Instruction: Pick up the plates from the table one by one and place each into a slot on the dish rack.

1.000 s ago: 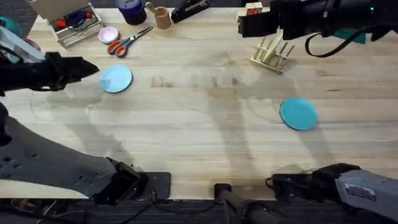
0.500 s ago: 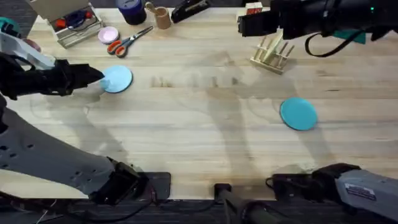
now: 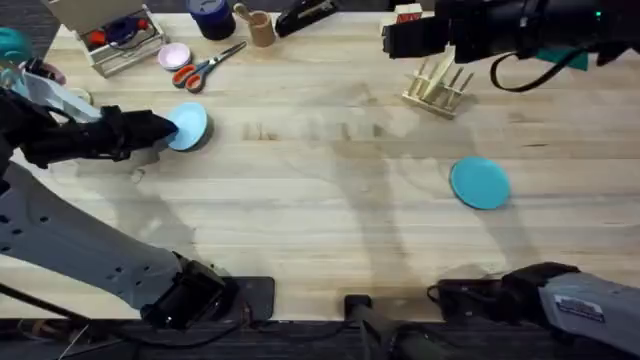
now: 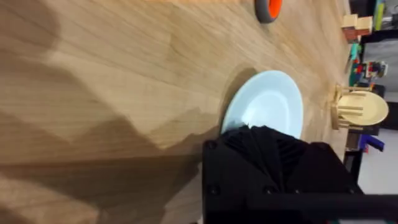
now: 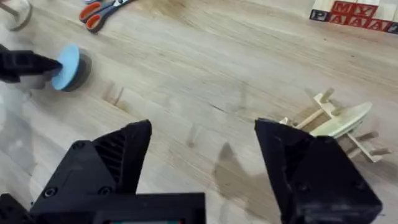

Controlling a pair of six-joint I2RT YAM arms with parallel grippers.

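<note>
Pale-blue plate [image 3: 190,126] sits at the left tool [image 3: 172,128], grip unclear; right tool [image 5: 202,165] gapes empty.

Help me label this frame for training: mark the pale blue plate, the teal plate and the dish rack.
pale blue plate [image 3: 192,124], overhead view, on its exposed face.
teal plate [image 3: 480,183], overhead view, on its centre.
dish rack [image 3: 437,87], overhead view, among its upright pegs.

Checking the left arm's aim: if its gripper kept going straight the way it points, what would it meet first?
Likely the pale blue plate: the left gripper already sits at its near edge, though actual contact is unclear.
</note>
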